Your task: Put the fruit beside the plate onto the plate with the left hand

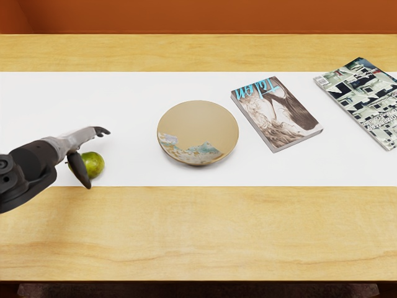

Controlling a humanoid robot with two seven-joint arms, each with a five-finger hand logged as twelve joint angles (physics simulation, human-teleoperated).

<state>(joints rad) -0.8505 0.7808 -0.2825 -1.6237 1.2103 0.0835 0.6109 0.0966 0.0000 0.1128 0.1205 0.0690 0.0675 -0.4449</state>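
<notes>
Title legible, magazine beside plate

Surface: light wooden table
Covering: broad white strip across the table's middle, from edge to edge
Left on strip: small round green fruit
Centre: round tan ceramic plate, well apart from the fruit
Right: portrait-cover magazine near the plate; green-patterned magazine at the right edge

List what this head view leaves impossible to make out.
Green fruit: left side hidden behind the left hand; contact unclear.
Far-right magazine: cut off by the picture's right edge; cover text too small.
Left arm: cut off by the left edge.
Right arm: outside the head view.
</notes>
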